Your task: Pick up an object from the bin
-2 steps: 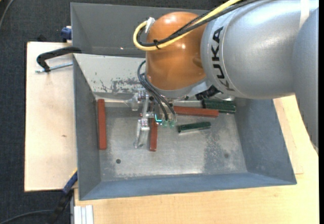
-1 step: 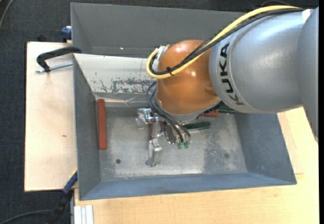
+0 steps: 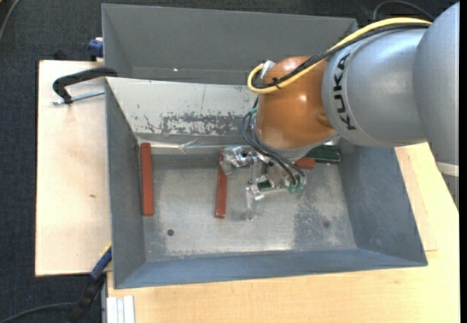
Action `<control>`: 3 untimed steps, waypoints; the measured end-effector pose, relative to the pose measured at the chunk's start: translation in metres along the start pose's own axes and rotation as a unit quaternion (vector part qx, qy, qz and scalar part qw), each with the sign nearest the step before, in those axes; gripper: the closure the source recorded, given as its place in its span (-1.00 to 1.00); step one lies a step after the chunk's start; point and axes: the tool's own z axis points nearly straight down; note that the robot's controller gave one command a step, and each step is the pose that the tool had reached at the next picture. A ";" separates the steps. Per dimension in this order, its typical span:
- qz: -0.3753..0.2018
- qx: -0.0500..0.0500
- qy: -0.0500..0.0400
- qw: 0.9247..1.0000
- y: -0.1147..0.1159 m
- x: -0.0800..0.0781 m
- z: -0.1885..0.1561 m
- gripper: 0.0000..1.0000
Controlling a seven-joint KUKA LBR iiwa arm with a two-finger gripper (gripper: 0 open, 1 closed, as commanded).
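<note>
My gripper (image 3: 255, 189) hangs low over the bin floor near the middle, under the arm's orange cover. Just to its left lies a short red-brown stick (image 3: 221, 196), lengthwise front to back and apart from the gripper. A green and red thing (image 3: 323, 158) lies to the gripper's right, by the bin's right wall, mostly hidden by the arm. I see nothing held in the gripper.
A longer red-brown stick (image 3: 147, 178) lies along the bin's left wall, well away from the gripper. The arm and its cables cover the back right of the bin. Bare floor shows at the front and between the two sticks.
</note>
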 end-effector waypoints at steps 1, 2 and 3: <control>-0.235 -0.002 -0.003 0.972 0.050 -0.027 0.016 -1.00; -0.233 -0.002 -0.002 0.973 0.048 -0.027 0.015 1.00; -0.249 0.000 -0.008 0.969 0.064 -0.026 -0.166 1.00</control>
